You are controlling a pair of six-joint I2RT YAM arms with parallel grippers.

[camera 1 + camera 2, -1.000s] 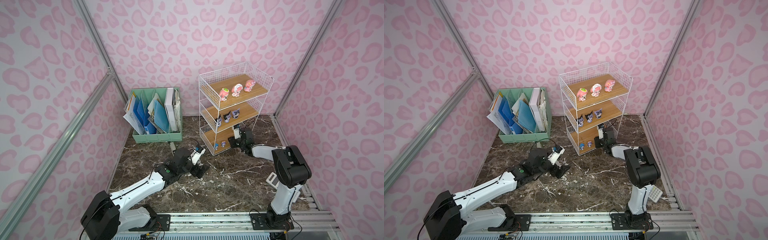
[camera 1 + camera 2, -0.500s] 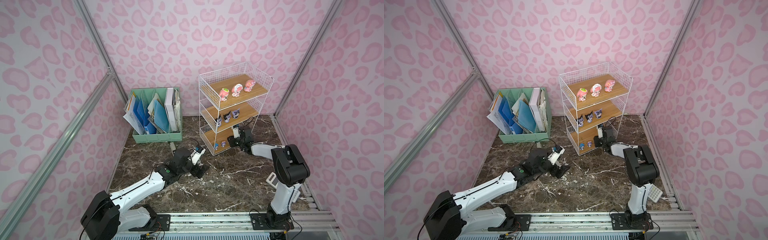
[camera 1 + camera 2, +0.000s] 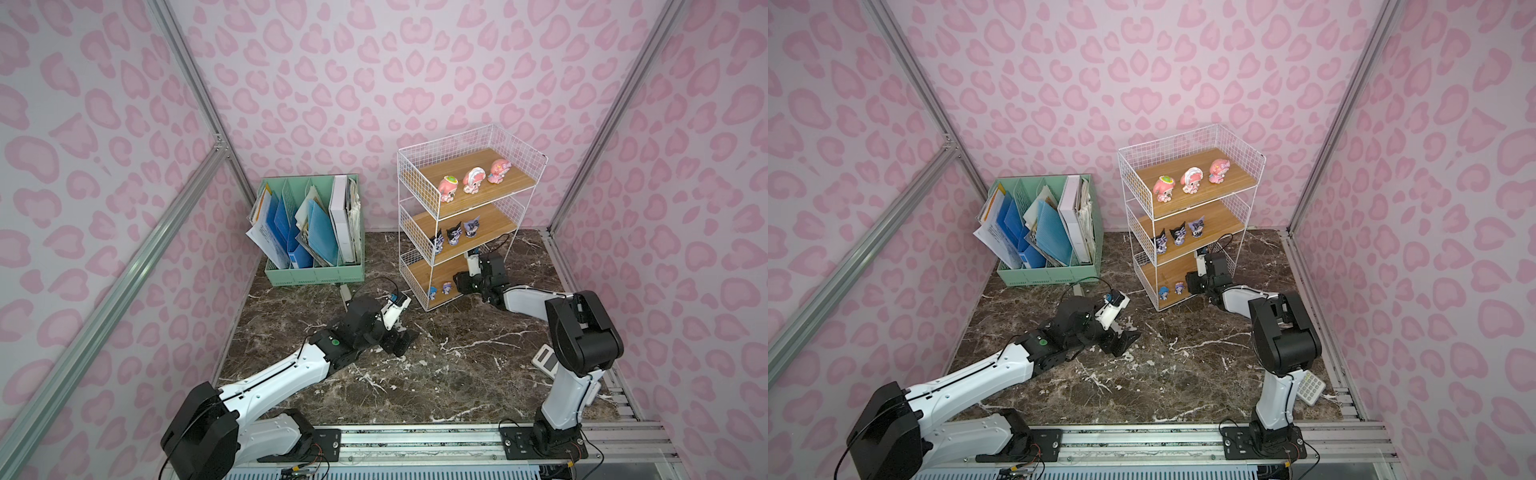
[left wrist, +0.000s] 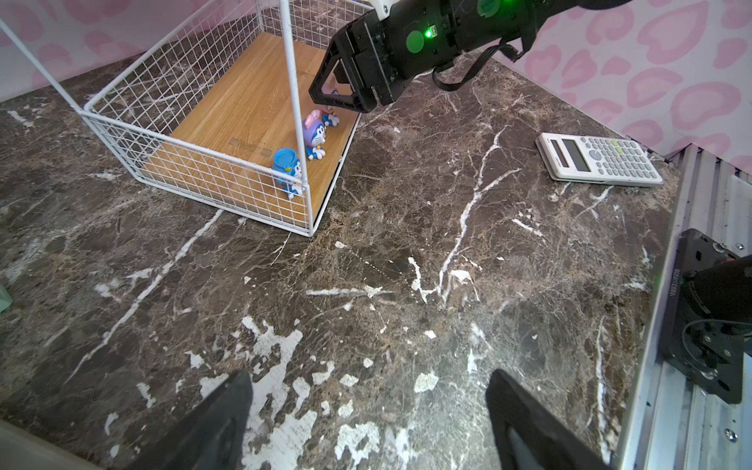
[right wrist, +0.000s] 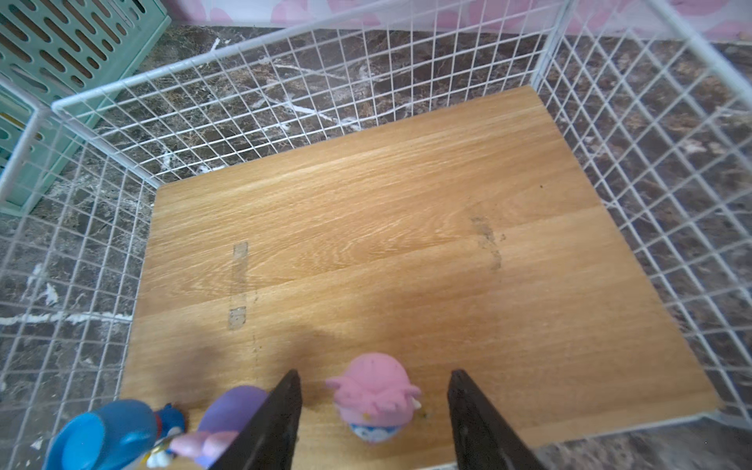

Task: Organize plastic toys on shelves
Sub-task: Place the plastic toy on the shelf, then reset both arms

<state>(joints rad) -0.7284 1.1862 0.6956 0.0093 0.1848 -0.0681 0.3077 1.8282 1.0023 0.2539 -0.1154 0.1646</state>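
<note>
The shelves (image 3: 469, 195) are a white wire rack with three wooden boards. Three pink toys (image 3: 473, 179) stand on the top board and three black-and-purple ones (image 3: 454, 235) on the middle board. On the bottom board stand a tiny blue toy (image 5: 110, 435), a purple one (image 5: 232, 411) and a pink one (image 5: 374, 396). My right gripper (image 5: 374, 374) reaches in at the bottom board, open, with the pink toy upright between its fingers and a gap on each side. My left gripper (image 4: 369, 374) hangs open over the bare marble floor, holding nothing.
A mint-green file organizer (image 3: 316, 270) full of papers stands left of the rack. A white calculator (image 4: 598, 158) lies on the floor by the right arm's base. Pink patterned walls and metal rails close in the marble floor.
The right gripper's jaws have spread apart at the bottom board, leaving the tiny pink toy standing free. The left arm has not moved.
</note>
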